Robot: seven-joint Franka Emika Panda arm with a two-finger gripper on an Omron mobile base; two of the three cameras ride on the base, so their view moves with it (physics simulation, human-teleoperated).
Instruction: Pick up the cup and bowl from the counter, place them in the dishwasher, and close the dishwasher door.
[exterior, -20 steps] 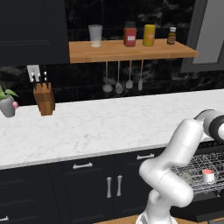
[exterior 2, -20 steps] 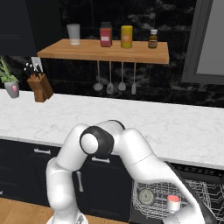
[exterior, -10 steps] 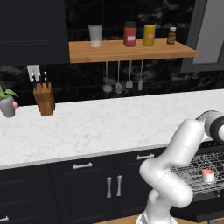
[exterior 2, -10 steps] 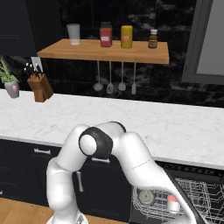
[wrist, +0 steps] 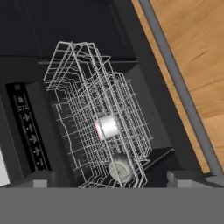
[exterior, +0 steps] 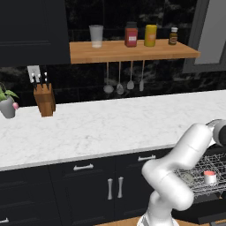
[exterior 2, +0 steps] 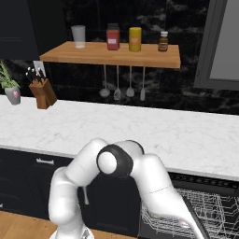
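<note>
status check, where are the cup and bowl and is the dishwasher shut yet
Gripper open, holding nothing. Cup and bowl both in the dishwasher rack. Dishwasher door still open. Nothing blocking it.

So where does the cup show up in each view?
Left base view: the cup stands in the wire rack at the lower right, beside the arm's white link.
Right base view: I can't find it; the arm covers the near part of the wire rack.
Hand view: the cup sits mid-frame in the wire rack, above the bowl.
Shared landmark: the wire rack.
</note>
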